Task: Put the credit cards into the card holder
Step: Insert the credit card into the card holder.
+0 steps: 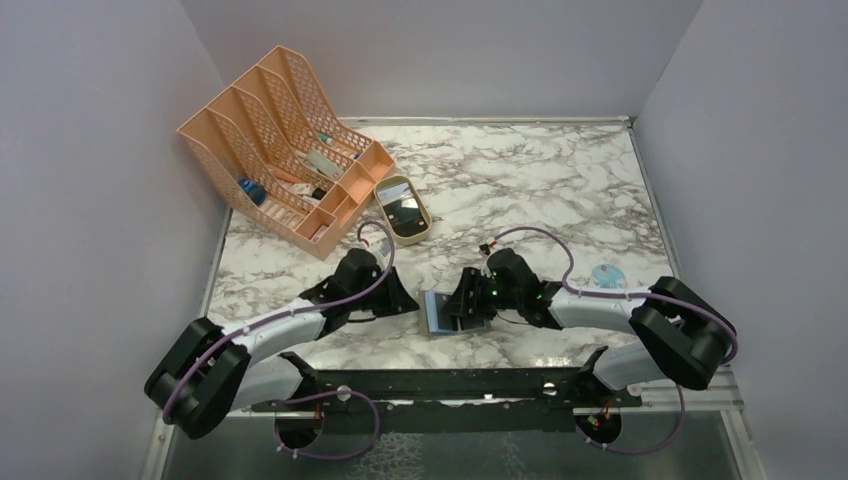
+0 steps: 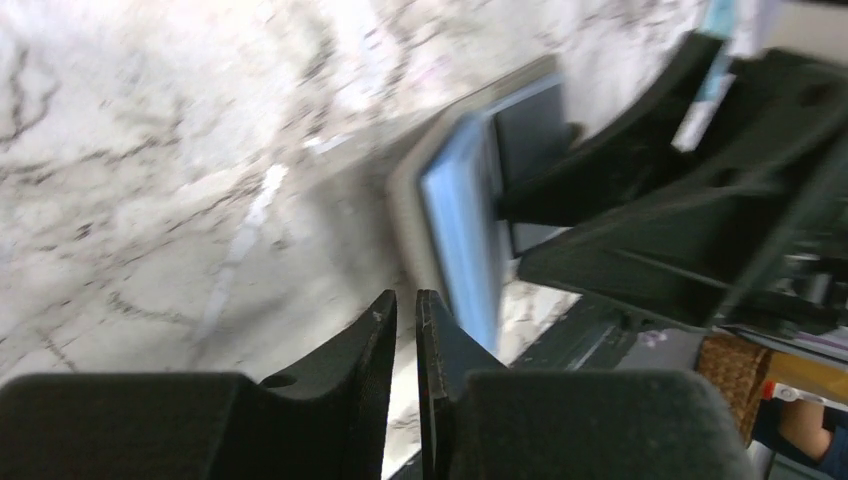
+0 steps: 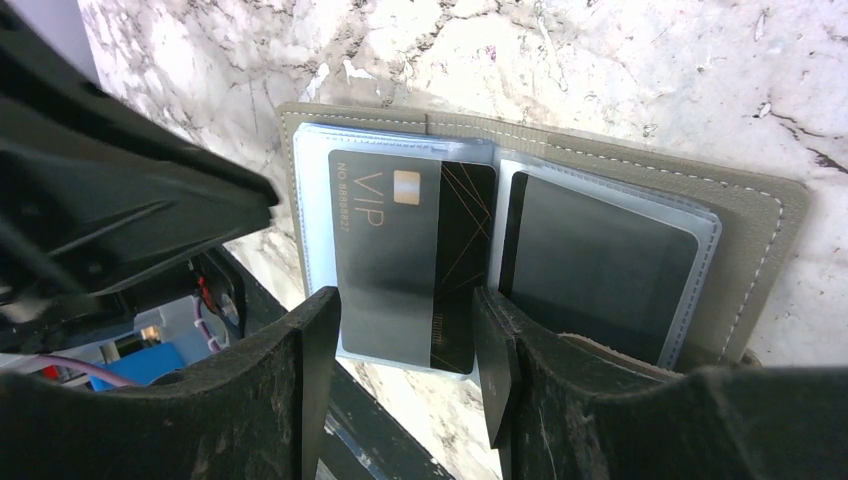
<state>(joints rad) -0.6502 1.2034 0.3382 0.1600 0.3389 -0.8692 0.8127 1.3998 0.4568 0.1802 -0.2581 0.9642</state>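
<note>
The card holder (image 3: 750, 230) lies open on the bench (image 3: 600, 60), directly under the right gripper (image 3: 405, 320). A black VIP card (image 3: 400, 250) sits in one clear pocket, between the spread right jaws, which straddle its near end. Whether they touch it cannot be told. A second dark card (image 3: 600, 265) fills the pocket just outside the right-hand jaw. The left gripper (image 2: 405, 300) faces the holder's edge from just beside it, jaws almost pressed together on nothing.
</note>
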